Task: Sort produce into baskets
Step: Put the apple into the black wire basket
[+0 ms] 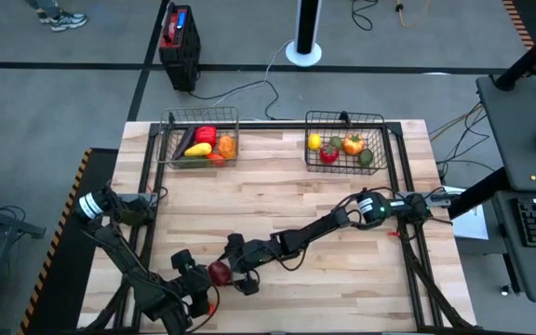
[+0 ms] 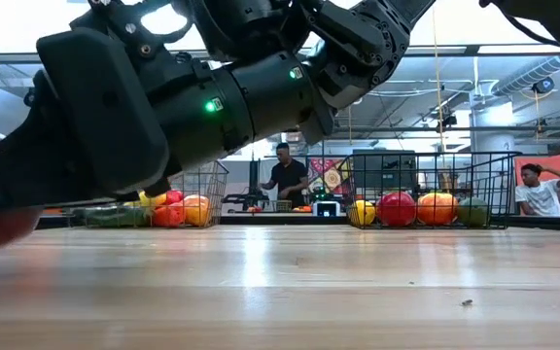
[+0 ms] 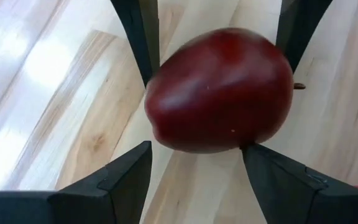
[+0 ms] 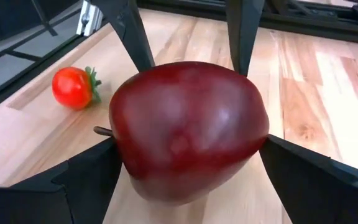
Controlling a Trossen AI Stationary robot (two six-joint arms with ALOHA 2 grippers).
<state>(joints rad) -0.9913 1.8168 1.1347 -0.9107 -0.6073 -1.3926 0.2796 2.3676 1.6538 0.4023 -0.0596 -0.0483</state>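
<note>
Stretching across the wooden table, both arms met near its front edge over one dark red apple. At the far edge stood the two wire baskets: the left basket held peppers and other vegetables, the right basket a lemon and more fruit. The left gripper was clamped on the apple, its fingers against both sides. The right gripper stood spread wide around the same apple, not visibly squeezing. If the left let go before the right closed, the round apple could drop and roll. A small tomato lay nearby, unsorted.
</note>
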